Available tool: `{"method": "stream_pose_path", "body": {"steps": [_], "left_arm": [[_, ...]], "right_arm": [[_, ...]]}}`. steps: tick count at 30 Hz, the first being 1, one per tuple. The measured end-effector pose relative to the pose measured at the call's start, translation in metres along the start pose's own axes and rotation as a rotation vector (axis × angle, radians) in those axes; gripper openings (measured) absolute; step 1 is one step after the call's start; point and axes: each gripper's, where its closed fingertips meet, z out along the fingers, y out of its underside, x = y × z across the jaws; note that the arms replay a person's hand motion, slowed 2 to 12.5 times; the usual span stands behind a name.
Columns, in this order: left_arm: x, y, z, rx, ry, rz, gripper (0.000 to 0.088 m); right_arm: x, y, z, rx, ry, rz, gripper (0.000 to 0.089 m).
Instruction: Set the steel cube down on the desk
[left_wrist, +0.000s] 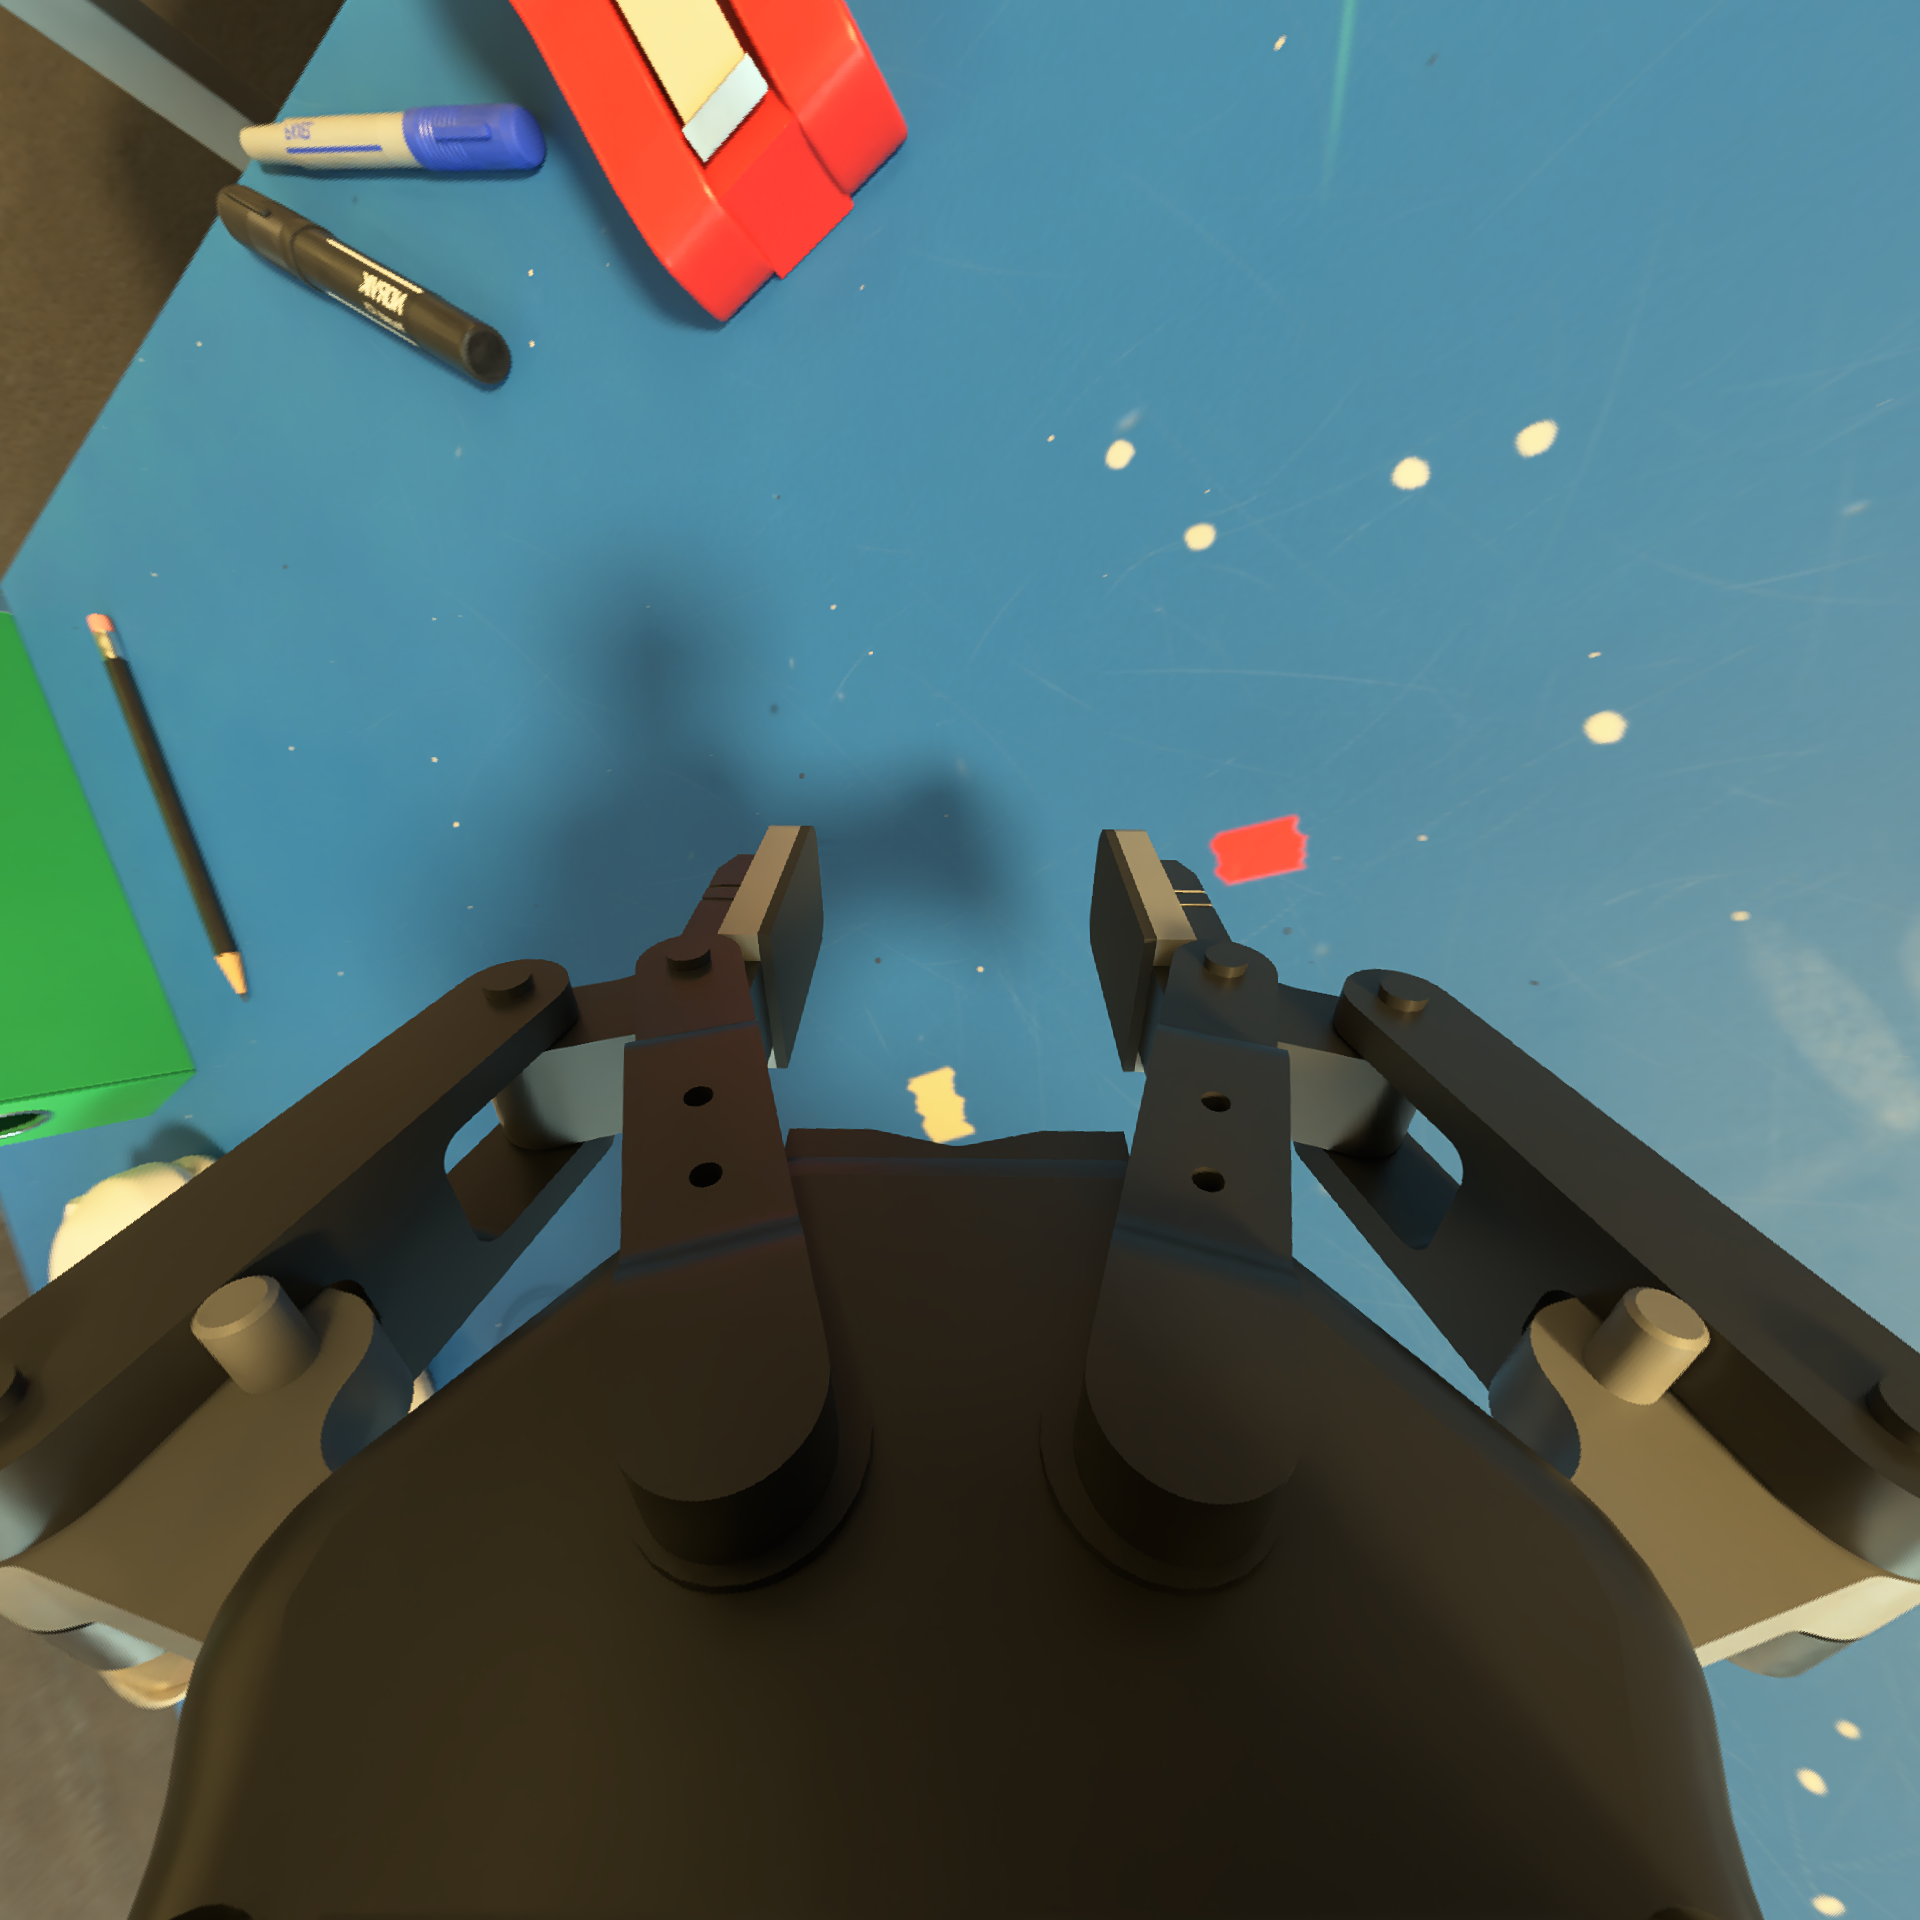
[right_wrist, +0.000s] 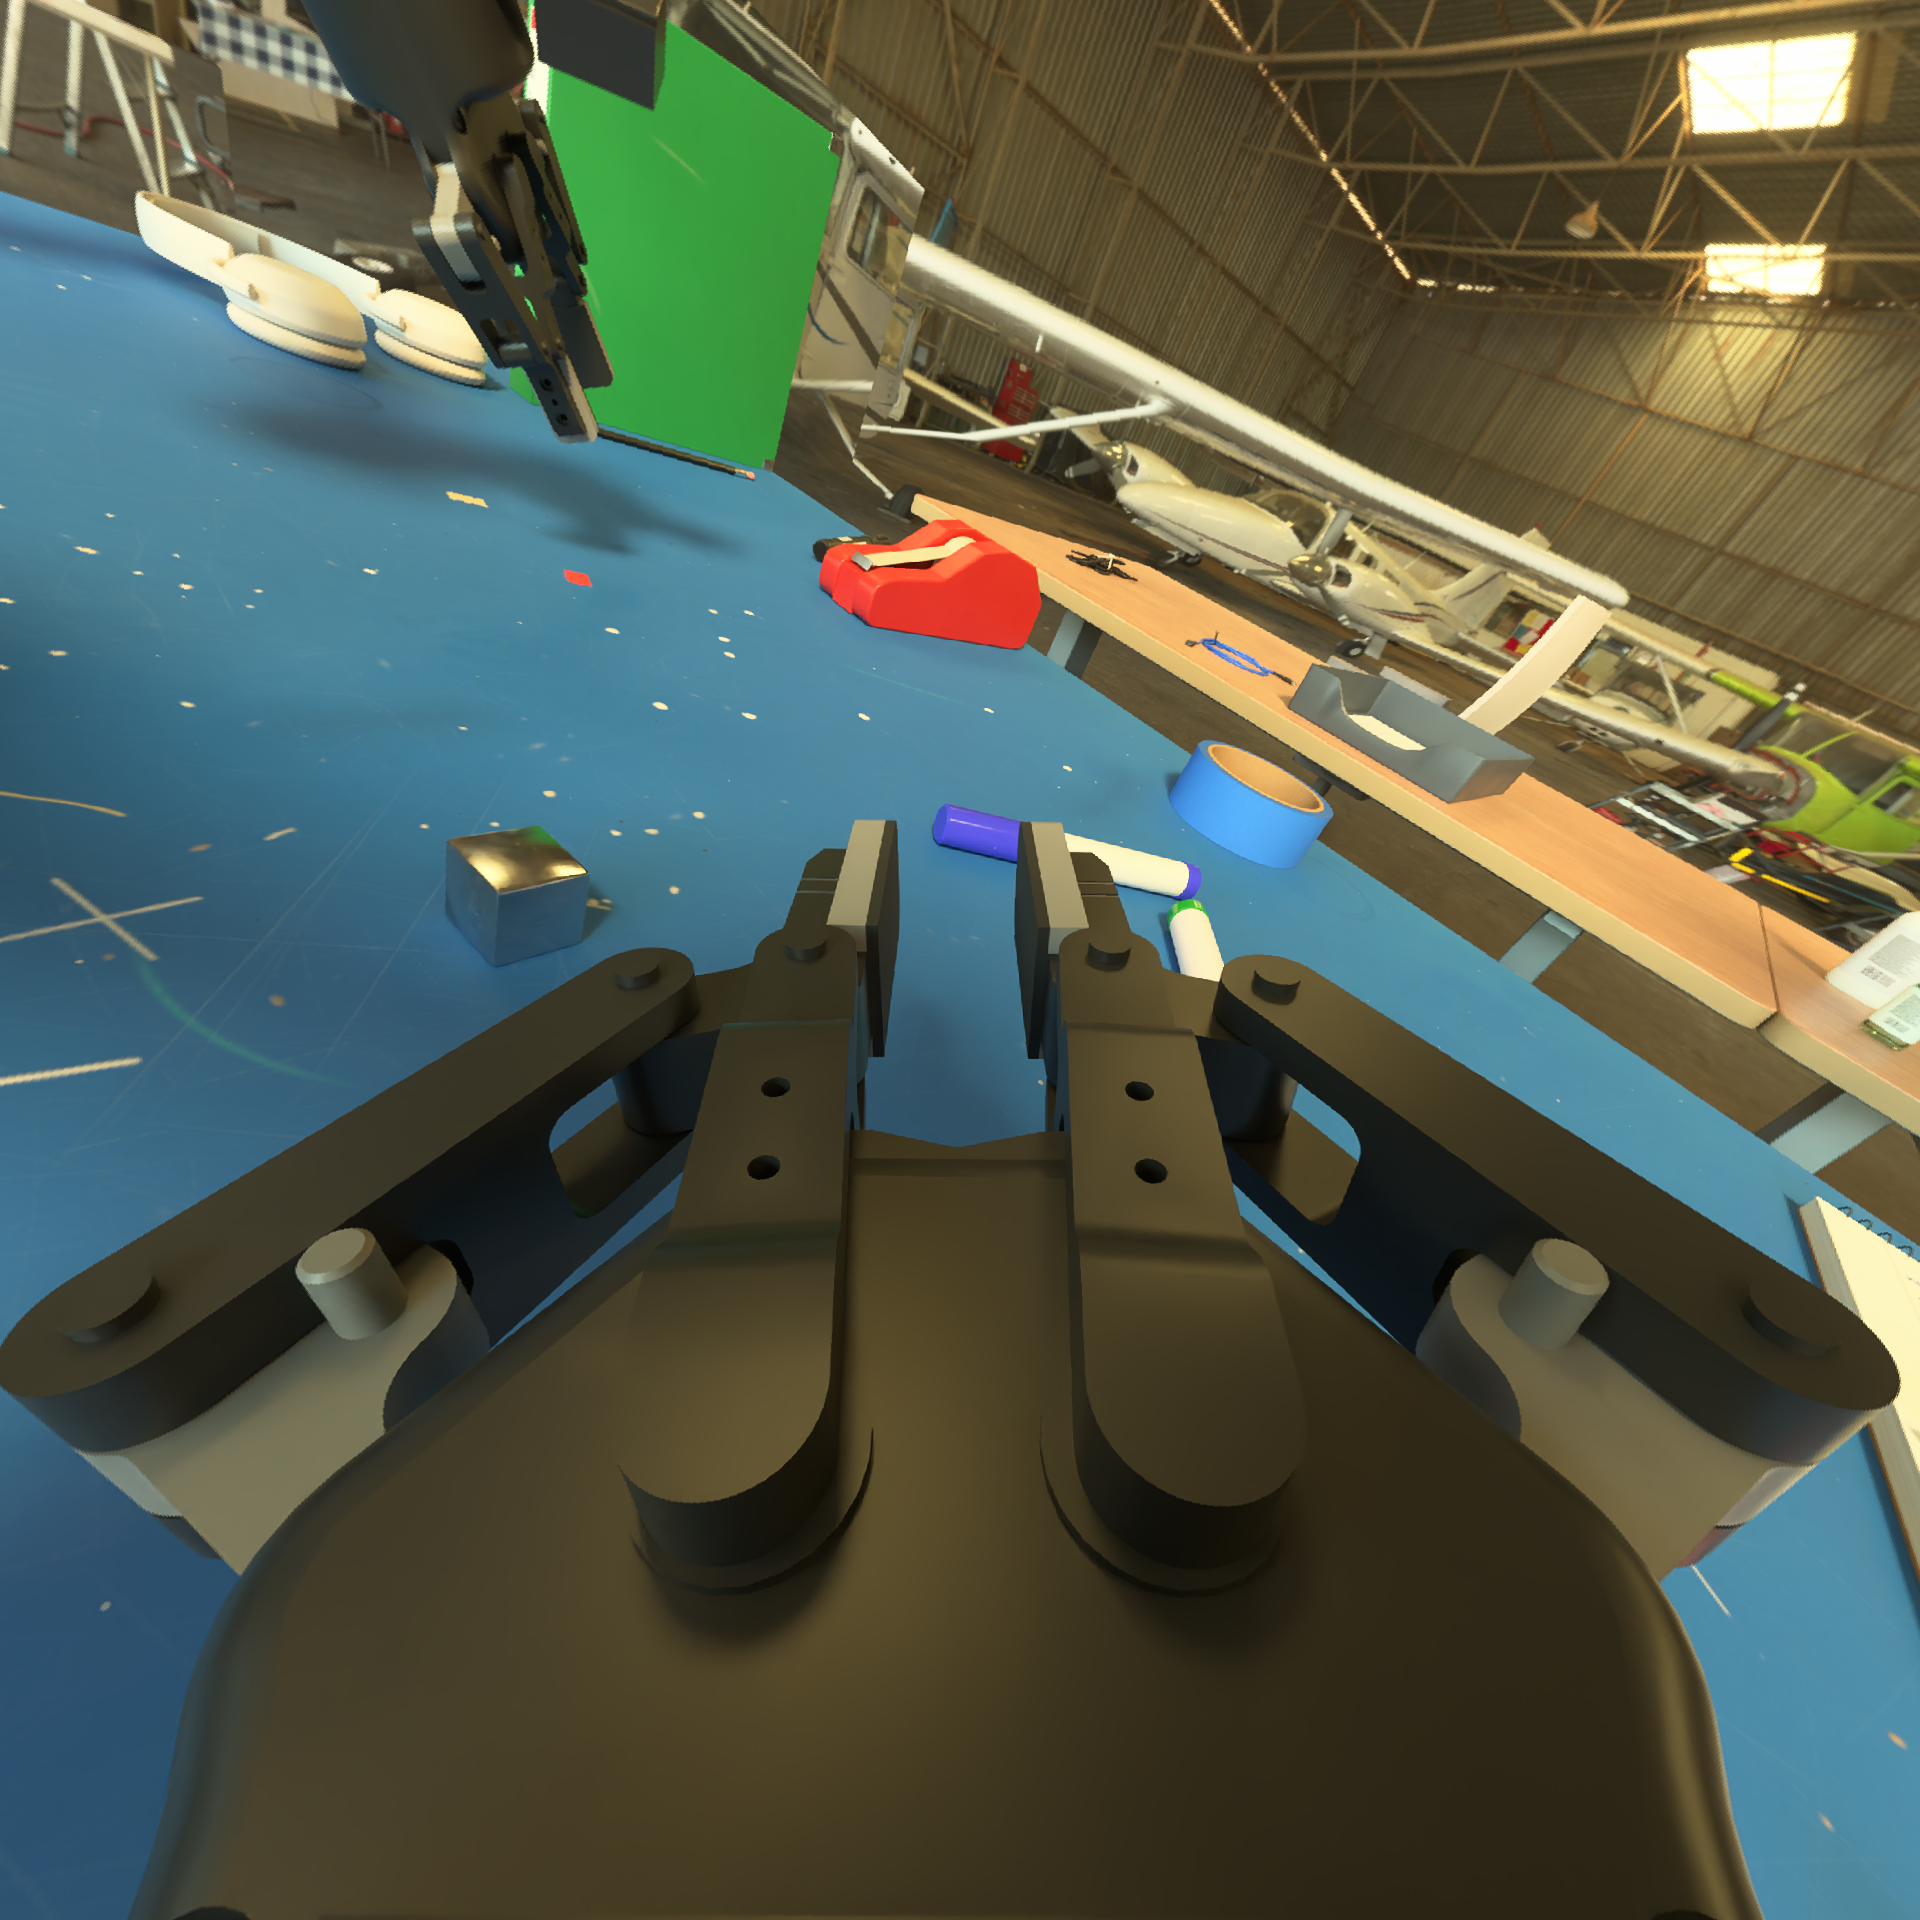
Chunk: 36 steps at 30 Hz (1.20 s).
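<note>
The steel cube (right_wrist: 514, 894) stands on the blue desk (right_wrist: 312, 675), free of both grippers, a little ahead and to the left of my right gripper (right_wrist: 956, 842). The right gripper is open and empty, fingers a small way apart, low over the desk. My left gripper (left_wrist: 956, 862) is open wide and empty, hovering above bare blue desk (left_wrist: 1143, 312). It also shows in the right wrist view (right_wrist: 566, 416), raised far behind the cube. The cube is not in the left wrist view.
A red tape dispenser (right_wrist: 935, 592), a blue tape roll (right_wrist: 1247, 805), a purple-capped marker (right_wrist: 1070, 847) and a green-capped marker (right_wrist: 1193, 940) lie near the desk's right edge. A green box (left_wrist: 62, 904), pencil (left_wrist: 166, 800), black marker (left_wrist: 364, 291) and blue marker (left_wrist: 405, 140) lie left. White headphones (right_wrist: 301, 301) sit far back.
</note>
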Motion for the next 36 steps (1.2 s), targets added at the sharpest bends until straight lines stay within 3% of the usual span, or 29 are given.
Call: {"method": "stream_pose_path", "body": {"steps": [8,18,25,36], "left_arm": [[-0.012,0.004,0.018,-0.106,-0.089,0.079,0.0471],[-0.01,0.006,0.035,-0.186,-0.088,0.105,0.0486],[-0.015,0.006,0.041,-0.219,-0.133,0.123,0.0493],[-0.023,0.007,0.05,-0.264,-0.167,0.078,0.0537]], "right_arm": [[-0.001,0.001,0.001,0.002,-0.007,-0.004,0.0206],[-0.003,0.001,0.002,0.003,-0.023,-0.011,0.0206],[-0.005,0.0,0.002,0.008,-0.03,-0.015,0.0206],[-0.006,-0.002,0.003,0.018,-0.038,-0.012,0.0206]]}}
